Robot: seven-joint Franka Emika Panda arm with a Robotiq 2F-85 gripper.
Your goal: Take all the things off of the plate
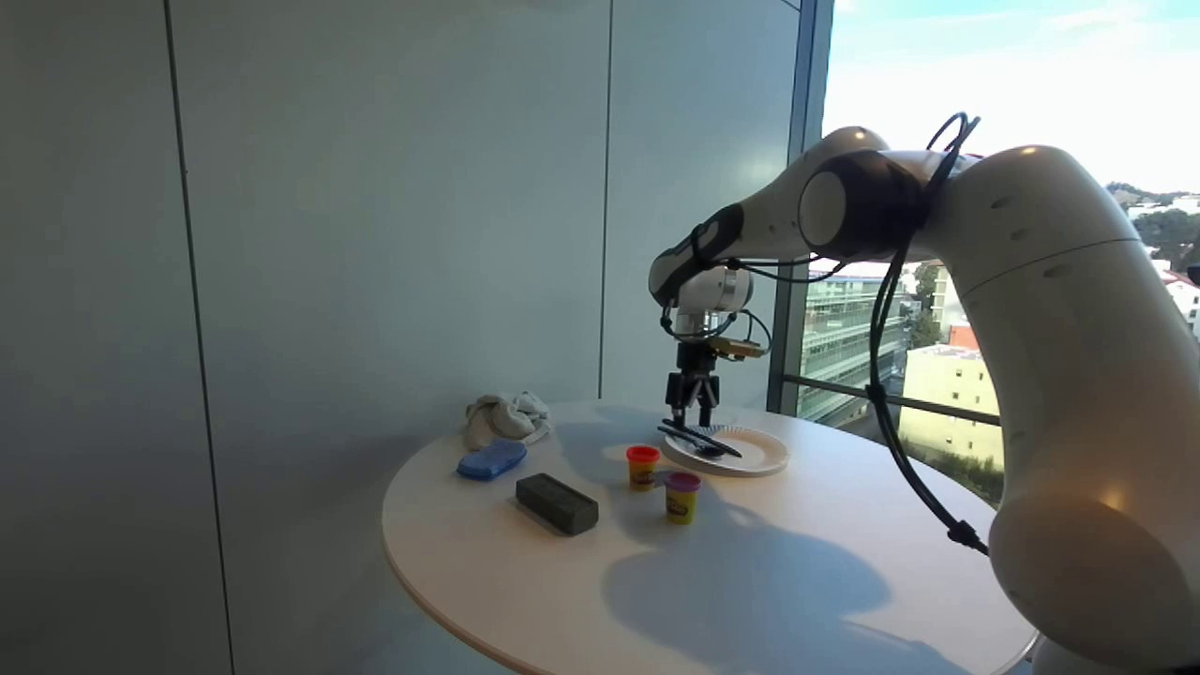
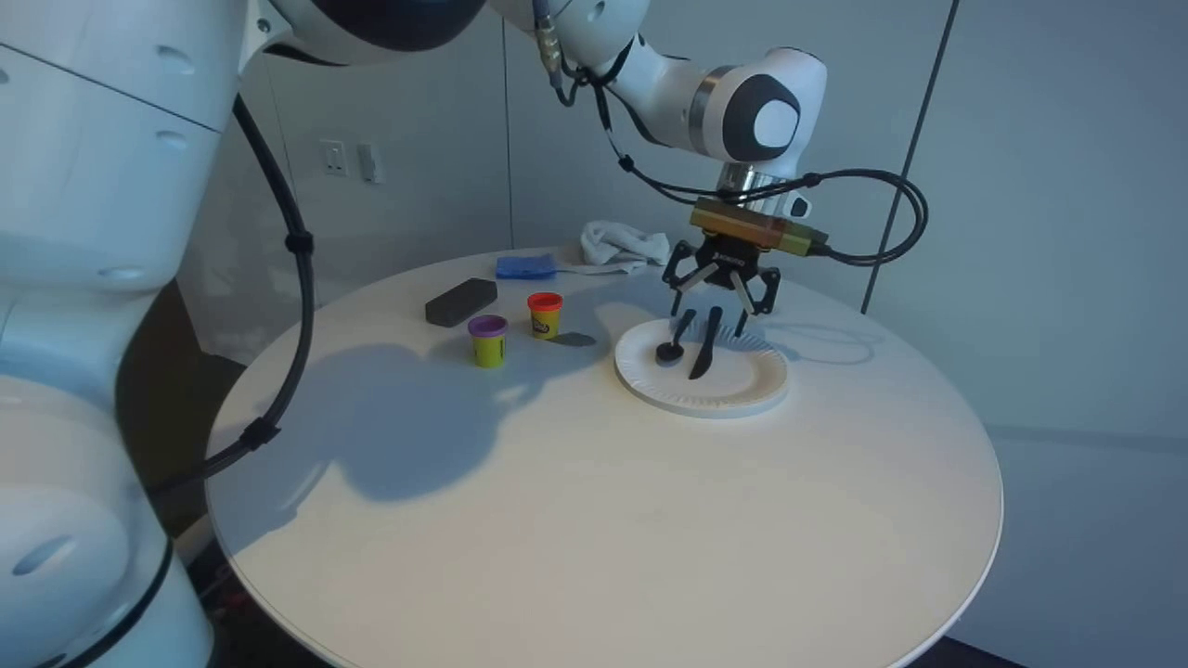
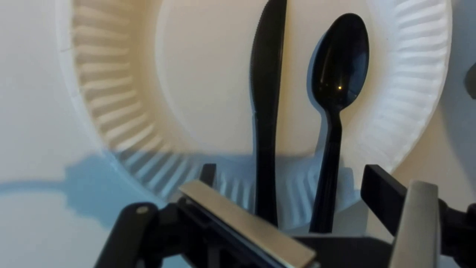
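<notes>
A white paper plate [image 3: 208,82] lies on the round table and shows in both exterior views [image 1: 764,453] [image 2: 742,380]. A black plastic knife [image 3: 267,85] and a black plastic spoon [image 3: 340,67] lie side by side on it. Their handles cross the plate's rim, and the handle ends are hidden behind my gripper in the wrist view. In an exterior view the knife [image 2: 707,345] is right of the spoon [image 2: 669,353]. My gripper [image 3: 292,176] is open and points down above the rim, one fingertip on each outer side of the two handles. It holds nothing. It also shows in both exterior views [image 1: 692,419] [image 2: 708,317].
A red-lidded tub [image 1: 642,467] and a purple-lidded tub [image 1: 682,497] stand close beside the plate. A dark grey block [image 1: 557,503], a blue item [image 1: 491,460] and a crumpled white cloth [image 1: 506,420] lie farther off. The table [image 2: 650,520] has a round edge.
</notes>
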